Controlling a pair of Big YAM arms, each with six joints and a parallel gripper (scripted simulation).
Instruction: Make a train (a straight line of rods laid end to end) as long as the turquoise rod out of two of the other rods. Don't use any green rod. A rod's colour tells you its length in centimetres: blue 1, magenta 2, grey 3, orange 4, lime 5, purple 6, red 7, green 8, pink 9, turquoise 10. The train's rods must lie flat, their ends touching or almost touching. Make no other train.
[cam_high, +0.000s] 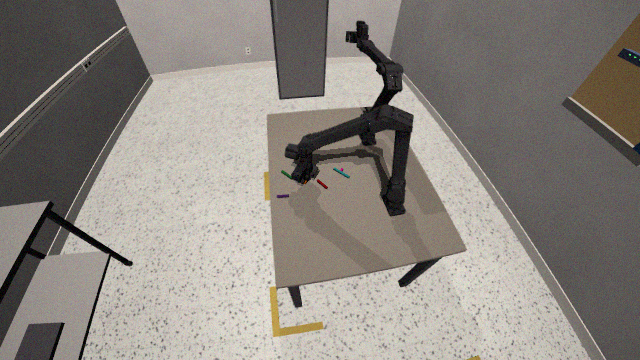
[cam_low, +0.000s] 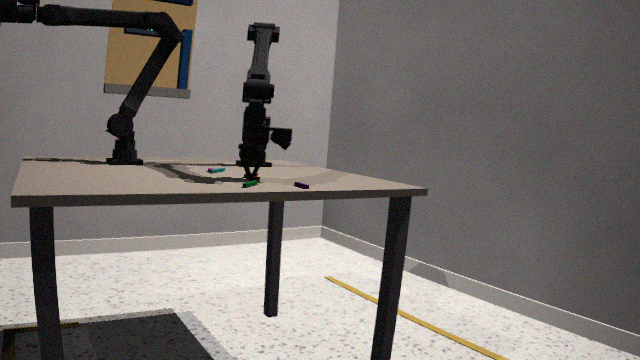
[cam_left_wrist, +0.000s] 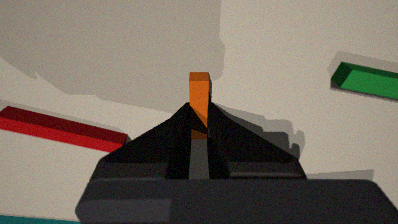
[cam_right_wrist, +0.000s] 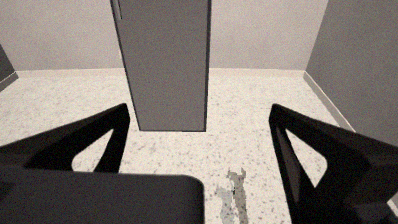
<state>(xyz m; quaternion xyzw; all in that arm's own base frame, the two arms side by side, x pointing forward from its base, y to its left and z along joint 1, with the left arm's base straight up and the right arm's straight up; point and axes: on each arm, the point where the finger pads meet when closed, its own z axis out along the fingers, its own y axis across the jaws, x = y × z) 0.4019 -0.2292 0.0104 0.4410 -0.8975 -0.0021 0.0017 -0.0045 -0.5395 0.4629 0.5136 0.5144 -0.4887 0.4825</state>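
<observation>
My left gripper (cam_high: 304, 180) (cam_low: 251, 175) (cam_left_wrist: 199, 111) is shut on the orange rod (cam_left_wrist: 199, 92), whose end sticks out past the fingertips, low over the table. The red rod (cam_high: 322, 184) (cam_left_wrist: 60, 130) lies beside the left gripper, not touching another rod. The purple rod (cam_high: 283, 196) (cam_low: 301, 185) lies near the table edge. The turquoise rod (cam_high: 341, 173) (cam_low: 217, 170) (cam_left_wrist: 35, 220) lies nearer the arm bases. My right gripper (cam_right_wrist: 199, 111) is open and empty, raised high away from the rods.
A green rod (cam_high: 286, 174) (cam_low: 250, 184) (cam_left_wrist: 375, 82) lies on the other side of the left gripper from the red one. A small magenta rod (cam_high: 342, 169) lies close beside the turquoise rod. The table (cam_high: 320, 250) has its edge near the purple and green rods.
</observation>
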